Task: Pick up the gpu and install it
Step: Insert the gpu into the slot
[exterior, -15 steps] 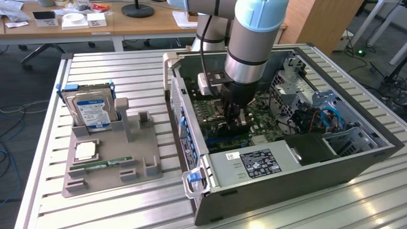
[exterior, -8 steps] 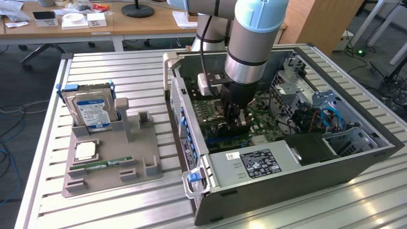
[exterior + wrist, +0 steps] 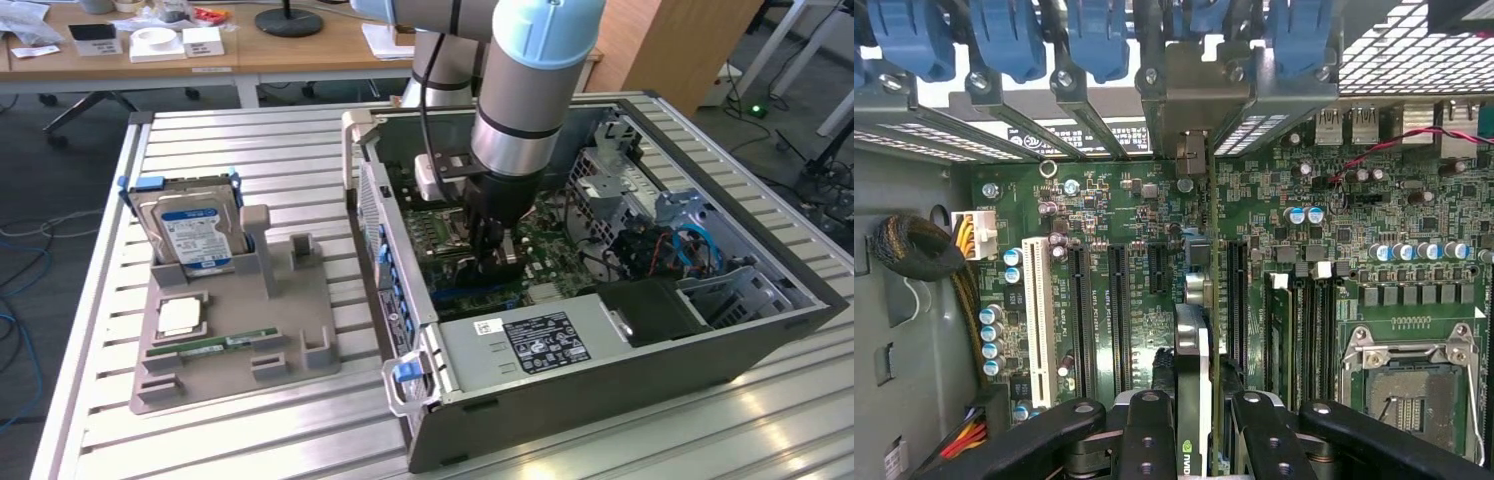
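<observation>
The gpu [image 3: 1194, 345] is seen edge-on in the wrist view as a thin dark card with a green logo near my fingers. My gripper [image 3: 1194, 425] is shut on it, one black finger [image 3: 1146, 420] on each side. The card stands upright over the long black expansion slots [image 3: 1119, 300] of the green motherboard [image 3: 1334, 230]. Its silver bracket [image 3: 1194, 110] reaches the case's rear slot openings under the blue clips [image 3: 1004, 40]. In the exterior view my gripper [image 3: 494, 255] is lowered deep into the open computer case [image 3: 601, 350], above the motherboard [image 3: 441, 235].
An empty CPU socket [image 3: 1409, 380], a white slot [image 3: 1037, 310] and a black cable bundle [image 3: 914, 250] surround the card. On the exterior view's left, a grey holder [image 3: 227, 330] carries a hard drive [image 3: 194, 230], a memory stick [image 3: 214, 345] and a CPU [image 3: 180, 318]. Cables [image 3: 667, 245] are bunched in the case's right end.
</observation>
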`<state>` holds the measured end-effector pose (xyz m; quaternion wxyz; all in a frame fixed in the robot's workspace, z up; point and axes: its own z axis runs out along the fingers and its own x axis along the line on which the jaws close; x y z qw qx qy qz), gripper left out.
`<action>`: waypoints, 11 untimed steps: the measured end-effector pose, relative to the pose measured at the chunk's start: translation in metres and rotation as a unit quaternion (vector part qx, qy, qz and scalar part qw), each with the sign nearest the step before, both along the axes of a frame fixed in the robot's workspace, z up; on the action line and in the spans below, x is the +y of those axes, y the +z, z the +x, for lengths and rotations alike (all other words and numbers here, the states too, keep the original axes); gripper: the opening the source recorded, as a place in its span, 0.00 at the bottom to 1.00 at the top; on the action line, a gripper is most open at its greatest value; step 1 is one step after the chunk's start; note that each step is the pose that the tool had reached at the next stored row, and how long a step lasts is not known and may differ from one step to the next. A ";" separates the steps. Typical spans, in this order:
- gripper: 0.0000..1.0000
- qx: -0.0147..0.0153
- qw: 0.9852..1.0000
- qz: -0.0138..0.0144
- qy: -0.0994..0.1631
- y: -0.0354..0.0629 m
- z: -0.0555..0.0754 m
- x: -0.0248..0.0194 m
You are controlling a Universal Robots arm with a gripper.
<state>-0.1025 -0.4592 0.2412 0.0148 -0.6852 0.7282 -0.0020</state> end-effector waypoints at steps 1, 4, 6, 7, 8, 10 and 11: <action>0.27 0.000 1.000 0.000 0.000 0.0000 0.000 0.0000; 0.27 0.000 1.000 0.000 0.000 0.0000 0.000 0.0000; 0.27 0.000 1.000 0.000 0.000 -0.0001 0.000 0.0000; 0.27 0.000 1.000 0.000 0.000 -0.0001 0.000 0.0000; 0.27 0.000 1.000 0.000 0.000 -0.0001 0.000 0.0000; 0.27 0.000 1.000 0.000 0.000 -0.0002 0.000 0.0000; 0.27 0.000 1.000 0.001 0.000 -0.0005 0.000 0.0002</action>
